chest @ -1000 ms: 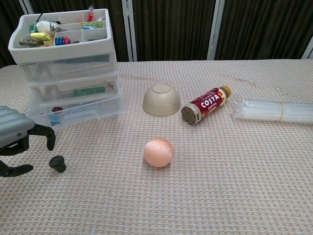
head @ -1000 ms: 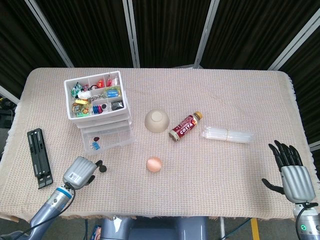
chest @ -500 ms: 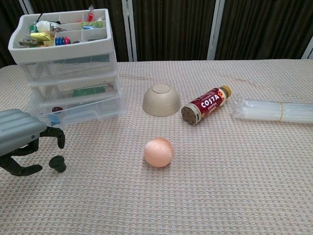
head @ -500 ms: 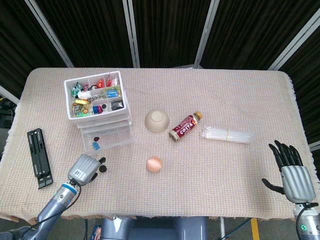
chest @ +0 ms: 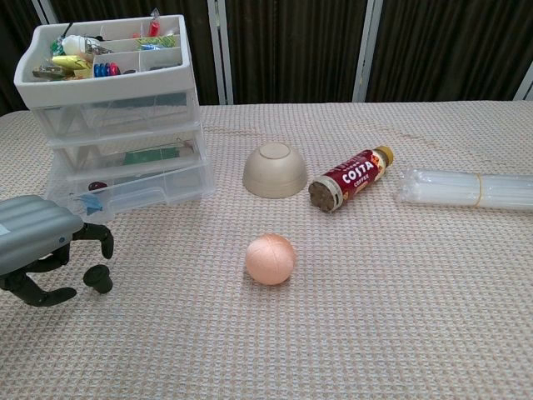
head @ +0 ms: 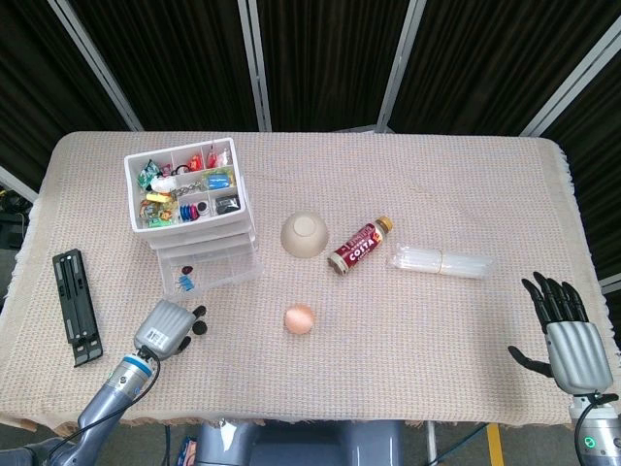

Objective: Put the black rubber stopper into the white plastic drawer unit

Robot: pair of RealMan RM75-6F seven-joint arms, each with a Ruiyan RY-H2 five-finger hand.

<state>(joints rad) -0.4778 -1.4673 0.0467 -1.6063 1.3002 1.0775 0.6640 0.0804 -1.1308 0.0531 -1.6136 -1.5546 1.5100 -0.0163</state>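
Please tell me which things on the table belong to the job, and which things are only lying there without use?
For the job: black rubber stopper; white plastic drawer unit; left hand, fingers open just short of the stopper.

Lying about: upturned bowl; Costa bottle; pink ball; clear packet; black stand.

A coarse, matt woven cloth (chest: 400,317) covers the table. On it, the drawer unit (chest: 125,125) is smooth, clear and white plastic; beside it lies a matt black rubber stopper (chest: 98,277) and the left hand (chest: 37,250), ribbed grey with a dull sheen.
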